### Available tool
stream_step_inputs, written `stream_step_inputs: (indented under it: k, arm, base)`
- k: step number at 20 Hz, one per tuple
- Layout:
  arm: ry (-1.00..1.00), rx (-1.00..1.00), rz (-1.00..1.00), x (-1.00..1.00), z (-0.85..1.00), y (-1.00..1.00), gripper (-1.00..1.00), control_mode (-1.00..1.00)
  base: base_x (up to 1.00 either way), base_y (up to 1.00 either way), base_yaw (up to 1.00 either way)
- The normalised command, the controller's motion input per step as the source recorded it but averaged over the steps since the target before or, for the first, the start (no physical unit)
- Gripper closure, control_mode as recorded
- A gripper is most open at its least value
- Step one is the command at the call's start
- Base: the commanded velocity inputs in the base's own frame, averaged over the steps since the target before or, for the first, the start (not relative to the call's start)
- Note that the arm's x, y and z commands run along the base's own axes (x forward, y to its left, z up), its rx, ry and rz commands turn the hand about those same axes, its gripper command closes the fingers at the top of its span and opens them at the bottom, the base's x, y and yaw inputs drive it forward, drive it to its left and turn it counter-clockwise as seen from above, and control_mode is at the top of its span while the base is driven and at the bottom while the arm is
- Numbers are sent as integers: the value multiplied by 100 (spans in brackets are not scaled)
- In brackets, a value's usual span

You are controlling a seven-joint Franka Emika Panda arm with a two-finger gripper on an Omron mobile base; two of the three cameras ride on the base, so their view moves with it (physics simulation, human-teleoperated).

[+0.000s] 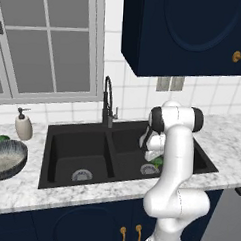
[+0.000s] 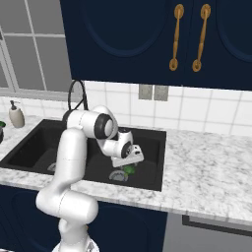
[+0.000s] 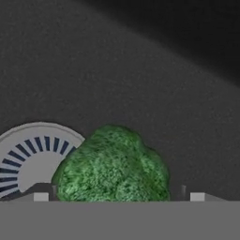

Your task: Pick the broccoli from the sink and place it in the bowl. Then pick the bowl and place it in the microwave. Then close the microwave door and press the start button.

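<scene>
Bright-green lumpy broccoli [image 3: 112,166] fills the hand view's lower centre — between the wide-open two-finger gripper [image 3: 117,197] tips, beside the round steel drain [image 3: 28,159] in the black sink [image 1: 81,140].

In the right base view, the gripper [image 2: 129,164] hangs low in the right basin of the sink [image 2: 156,162], centre of frame, walled in by black sides. In the hand view the broccoli [image 3: 112,168] fills the lower middle between the wide-set fingertips [image 3: 41,197], touching the drain [image 3: 28,159] at lower left. The faucet [image 1: 108,102] arches over the basin divider, upper centre of the left base view. White tile wall lies above.
</scene>
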Motion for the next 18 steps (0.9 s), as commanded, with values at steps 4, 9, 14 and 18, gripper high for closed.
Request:
stream_step_inputs:
  k: [4, 9, 14, 18]
  arm:
    - [0, 0, 7, -21, -10, -5, -100, -100]
    - [0, 0, 9, -45, -5, 0, -100, -100]
    - [0, 0, 10, -21, -6, 1, -100, -100]
    - [-3, 0, 10, 17, 0, 1, -100, -100]
  base:
    - [0, 0, 0]
    - [0, 0, 0]
    - [0, 0, 0]
    - [0, 0, 0]
